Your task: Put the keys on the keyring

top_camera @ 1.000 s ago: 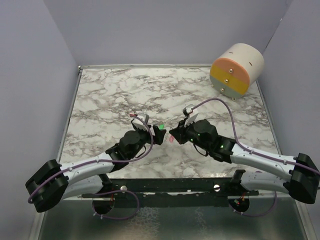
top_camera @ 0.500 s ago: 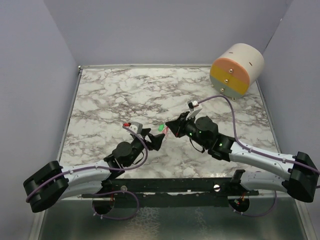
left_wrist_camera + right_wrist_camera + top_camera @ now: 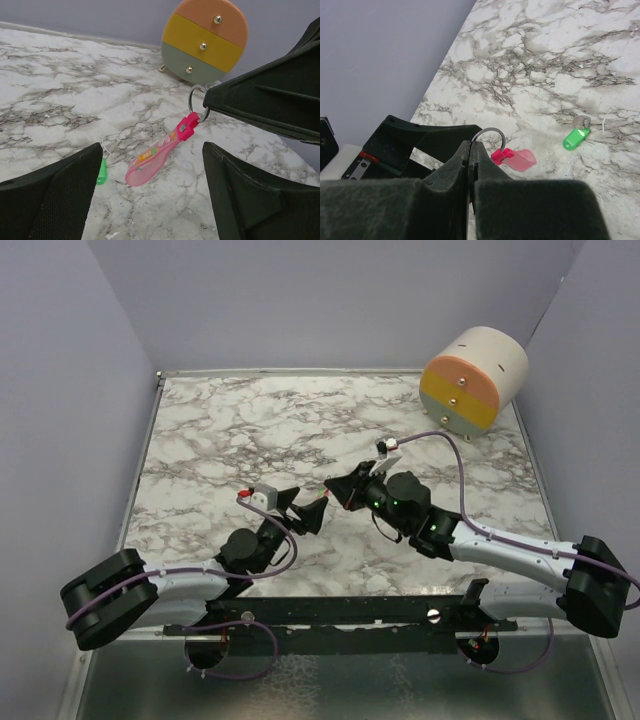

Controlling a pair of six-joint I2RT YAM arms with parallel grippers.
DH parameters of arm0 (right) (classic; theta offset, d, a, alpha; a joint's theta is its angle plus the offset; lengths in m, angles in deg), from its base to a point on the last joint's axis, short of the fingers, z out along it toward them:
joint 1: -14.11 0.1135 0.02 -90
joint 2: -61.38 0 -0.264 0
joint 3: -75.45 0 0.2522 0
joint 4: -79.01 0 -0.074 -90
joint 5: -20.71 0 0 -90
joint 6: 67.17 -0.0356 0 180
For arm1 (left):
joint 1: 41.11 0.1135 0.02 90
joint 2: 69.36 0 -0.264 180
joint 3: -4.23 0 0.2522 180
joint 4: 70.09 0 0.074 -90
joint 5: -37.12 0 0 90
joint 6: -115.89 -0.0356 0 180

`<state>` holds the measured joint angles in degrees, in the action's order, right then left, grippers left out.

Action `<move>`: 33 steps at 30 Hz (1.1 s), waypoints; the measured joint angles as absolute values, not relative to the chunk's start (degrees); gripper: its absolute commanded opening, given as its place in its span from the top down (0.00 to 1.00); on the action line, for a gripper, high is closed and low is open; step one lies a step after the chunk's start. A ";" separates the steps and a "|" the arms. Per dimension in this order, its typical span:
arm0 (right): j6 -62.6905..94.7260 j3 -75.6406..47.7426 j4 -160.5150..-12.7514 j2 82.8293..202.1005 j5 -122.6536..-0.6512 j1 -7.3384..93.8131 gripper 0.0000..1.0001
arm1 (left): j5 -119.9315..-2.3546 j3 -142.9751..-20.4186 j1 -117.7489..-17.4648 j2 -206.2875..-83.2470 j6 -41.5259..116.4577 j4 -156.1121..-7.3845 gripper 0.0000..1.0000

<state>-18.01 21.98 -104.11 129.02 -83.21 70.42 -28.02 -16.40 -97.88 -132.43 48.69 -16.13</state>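
On the tabletop point(image 3: 560, 60), right of centre in the right wrist view, the green key point(image 3: 576, 136) is lying flat. Its short metal blade is pointing away from the plastic head and nothing is touching it.

Right fingers point(image 3: 461, 161) are pinching fully closed on the keyring point(image 3: 198, 102), holding it up off the marble. The pink key point(image 3: 159, 153) is already hanging from the ring by its eyelet. Can't tell whether its tip is touching the surface.

Left fingers point(image 3: 55, 197) are standing wide apart and gripping nothing. They're framing the pink key, with the green one showing at the edge of one finger.

Handling, my read:
- **Green key:** it's looking very light and stiff, with a smooth plastic head, so it's likely skidding on polished marble if nudged sideways. Lying flat, it's offering little edge to bite.
- **Where to grip:** I'm suggesting pinching across the head's long sides and leaving the hole end free. The hole itself is too small to make out.
- **Ring:** it's thin wire, pinched at one spot, so it's probably twisting under any push. Threading is calling for a light touch.
- **Pink key:** it's dangling loose and may be getting in the way.

Drawer unit point(image 3: 205, 40) is sitting well apart.
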 measured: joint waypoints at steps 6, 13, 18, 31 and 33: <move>-18.95 21.98 -105.05 129.24 -83.10 70.42 0.99 | -27.76 -17.21 -97.97 -136.95 47.49 -11.89 0.17; -19.36 21.98 -105.34 129.26 -82.40 70.42 0.99 | -27.78 -19.18 -98.19 -141.81 45.85 -6.42 0.26; -19.73 21.98 -105.49 129.26 -81.68 70.42 0.99 | -27.84 -19.99 -98.23 -144.78 44.91 -3.25 0.32; -20.59 22.13 -105.71 129.26 -81.30 70.42 0.99 | -27.78 -20.40 -98.25 -148.41 42.38 2.28 0.39; -20.78 22.44 -105.71 129.26 -81.17 70.42 0.99 | -27.76 -20.40 -98.25 -148.56 41.94 3.00 0.39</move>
<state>-20.78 22.44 -105.71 129.26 -81.17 70.42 -27.76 -20.40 -98.25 -148.56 41.94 3.00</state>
